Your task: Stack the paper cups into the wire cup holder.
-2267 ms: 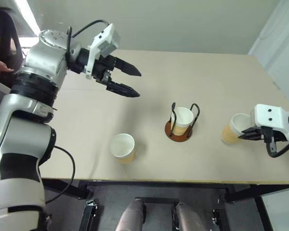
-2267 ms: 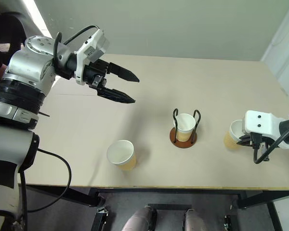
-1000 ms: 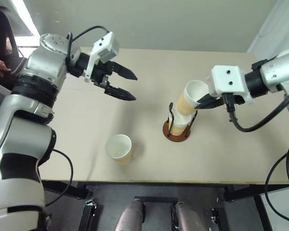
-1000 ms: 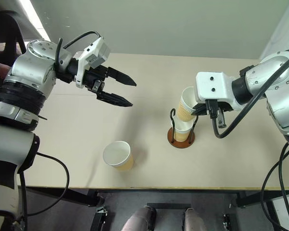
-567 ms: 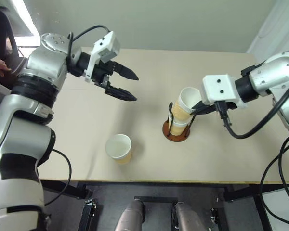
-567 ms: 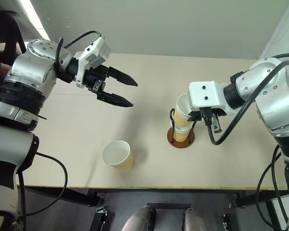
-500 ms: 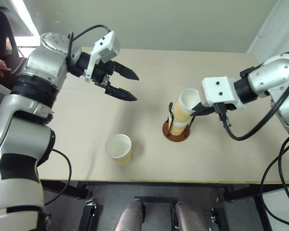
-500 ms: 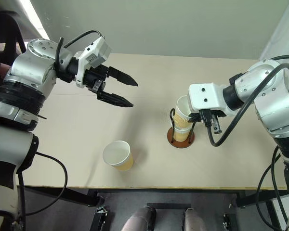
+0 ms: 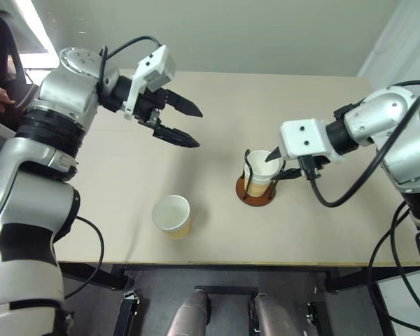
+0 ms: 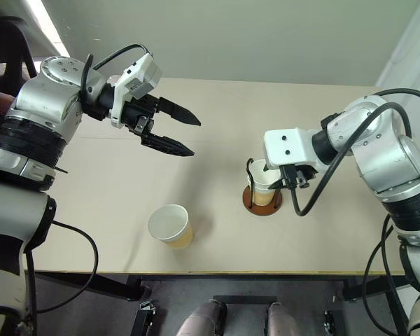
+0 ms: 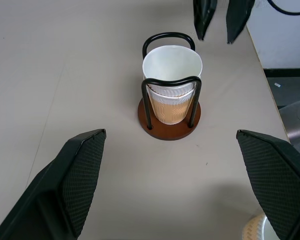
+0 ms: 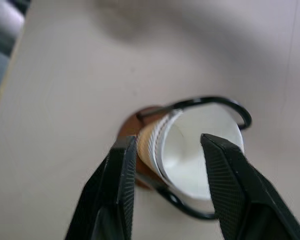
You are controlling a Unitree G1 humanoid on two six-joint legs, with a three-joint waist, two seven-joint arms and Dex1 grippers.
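**Two cups nested, one to go**

Two paper cups (image 11: 171,75) sit nested in the wire cup holder (image 11: 170,107) at mid-worktop (image 9: 322,119), tan sides ribbed, white rims stacked, between the black loops. The right end effector (image 12: 167,172) straddles the upper cup with its fingers parted, apparently letting go. The third cup (image 9: 172,215) stands upright at the near left, untouched. The left end effector (image 9: 185,122) hangs wide open and empty above the far left.
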